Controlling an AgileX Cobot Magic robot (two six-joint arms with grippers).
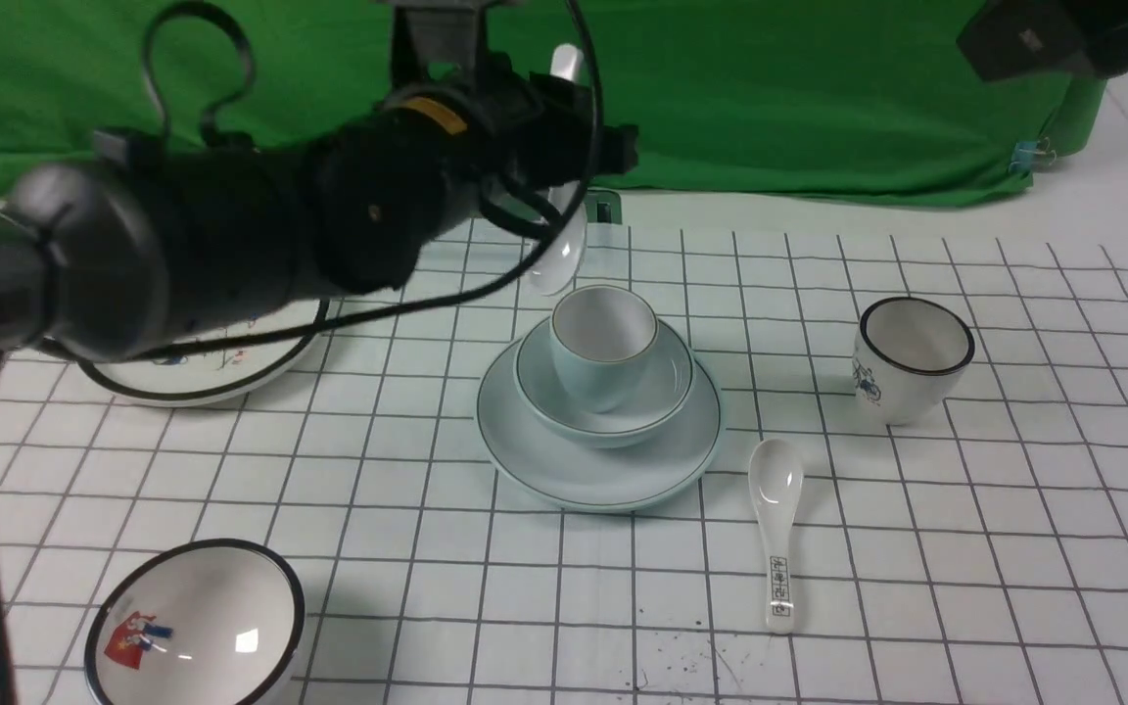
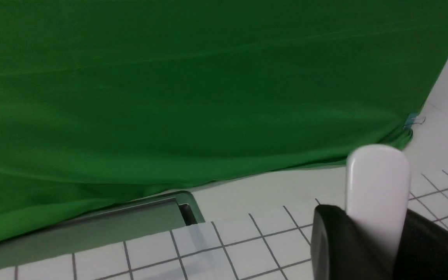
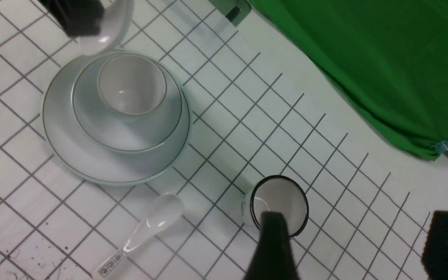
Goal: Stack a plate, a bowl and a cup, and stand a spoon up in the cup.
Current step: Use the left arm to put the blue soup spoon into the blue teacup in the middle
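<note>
Left hand (image 1: 574,147) is pinching the plain white spoon (image 1: 556,259) by the upper part of its handle. The handle's rounded end is sticking up past the dark fingers and the scoop is hanging downward. The left wrist view is showing that same handle end standing between the two fingers, gripped from both sides.

On the table (image 1: 916,548) the stacking looks finished. The pale blue-green plate (image 1: 613,470) is lying flat, the matching bowl (image 1: 667,387) is sitting inside it, and the cup (image 1: 603,362) is standing upright in the bowl with its white inside bare.

The spoon is not yet in the cup. Its scoop is hanging in the air just beside the cup's rim, on the far side towards the robot's left. In the right wrist view it is hovering over the edge of the bowl and plate, not over the cup's mouth.

Right hand (image 3: 358,249) is hanging high with its fingers spread wide and gripping nothing, above the black-rimmed cup (image 1: 912,362). That cup, the second spoon (image 1: 777,519) with writing on its handle, the pictured bowl (image 1: 197,627) and the pictured plate (image 1: 192,377) are lying apart from the stack.

By my reckoning only the last step is waiting: the spoon needs bringing over the cup's mouth, lowering until the scoop is resting inside, and then letting go so it leans on the rim.
</note>
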